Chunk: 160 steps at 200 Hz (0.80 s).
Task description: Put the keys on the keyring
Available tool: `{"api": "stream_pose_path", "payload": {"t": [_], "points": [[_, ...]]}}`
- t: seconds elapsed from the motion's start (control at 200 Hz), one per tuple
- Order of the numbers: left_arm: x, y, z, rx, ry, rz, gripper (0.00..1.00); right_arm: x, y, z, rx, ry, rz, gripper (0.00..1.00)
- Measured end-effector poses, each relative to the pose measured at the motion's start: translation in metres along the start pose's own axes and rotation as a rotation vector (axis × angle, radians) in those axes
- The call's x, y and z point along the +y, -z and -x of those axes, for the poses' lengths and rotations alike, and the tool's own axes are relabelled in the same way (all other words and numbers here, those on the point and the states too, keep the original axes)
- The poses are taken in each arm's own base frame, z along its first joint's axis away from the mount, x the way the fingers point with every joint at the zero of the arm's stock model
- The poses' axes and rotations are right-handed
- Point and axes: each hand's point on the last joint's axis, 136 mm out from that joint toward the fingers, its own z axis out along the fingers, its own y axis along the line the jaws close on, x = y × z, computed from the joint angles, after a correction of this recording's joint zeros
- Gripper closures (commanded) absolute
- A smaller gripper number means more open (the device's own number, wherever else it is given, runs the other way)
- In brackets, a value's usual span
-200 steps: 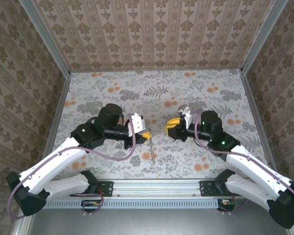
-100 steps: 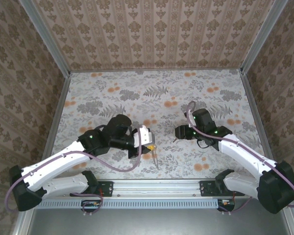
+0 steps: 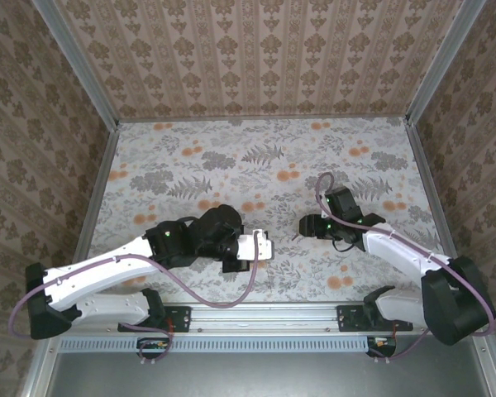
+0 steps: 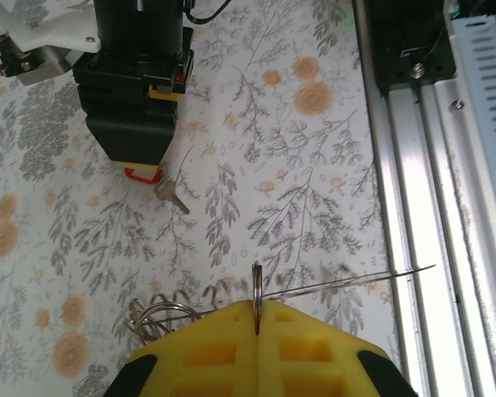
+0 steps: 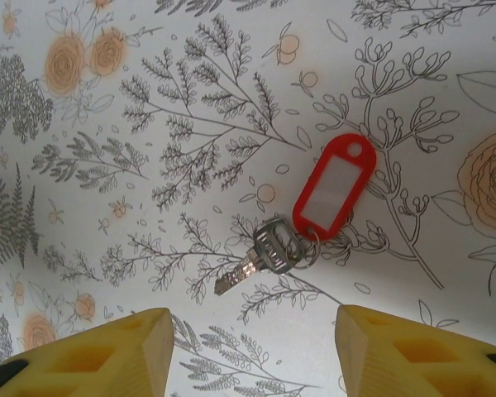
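Observation:
The keys lie flat on the flowered table: a small silvery key (image 5: 260, 255) joined to a red oblong tag (image 5: 335, 186). My right gripper (image 5: 252, 351) hangs open just above them, its yellow fingers (image 5: 91, 356) either side and touching nothing. In the left wrist view the tag (image 4: 140, 174) and key (image 4: 172, 197) peek out below the right arm's black body (image 4: 132, 107). My left gripper (image 4: 256, 327) is shut on the keyring (image 4: 256, 285), held edge-on, with thin wire running off to the right. From above, the left gripper (image 3: 263, 246) and right gripper (image 3: 304, 225) sit close together.
An aluminium rail (image 4: 430, 165) runs along the table's near edge, on the near side of the left gripper. Patterned walls (image 3: 248, 58) close in the table on three sides. Open flowered tabletop (image 3: 256, 157) stretches behind both arms.
My right gripper has tipped down over the keys and opened wider. My left arm has swung right and nearer the rail, still shut on the keyring.

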Motion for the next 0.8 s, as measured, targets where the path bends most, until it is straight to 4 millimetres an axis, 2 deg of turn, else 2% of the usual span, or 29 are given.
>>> {"api": "stream_pose_path", "payload": {"t": [0.42,0.68,0.8], "points": [[0.004,0.000,-0.003,0.022,-0.037,0.033,1.00,-0.005,-0.015,-0.005,0.042,-0.022,-0.003,0.46],[0.007,0.001,-0.001,-0.012,-0.006,0.018,1.00,-0.004,-0.014,-0.005,0.039,-0.018,0.001,0.48],[0.014,0.009,0.000,-0.076,0.066,0.007,1.00,0.007,-0.006,0.004,-0.016,0.003,0.058,0.48]]}}
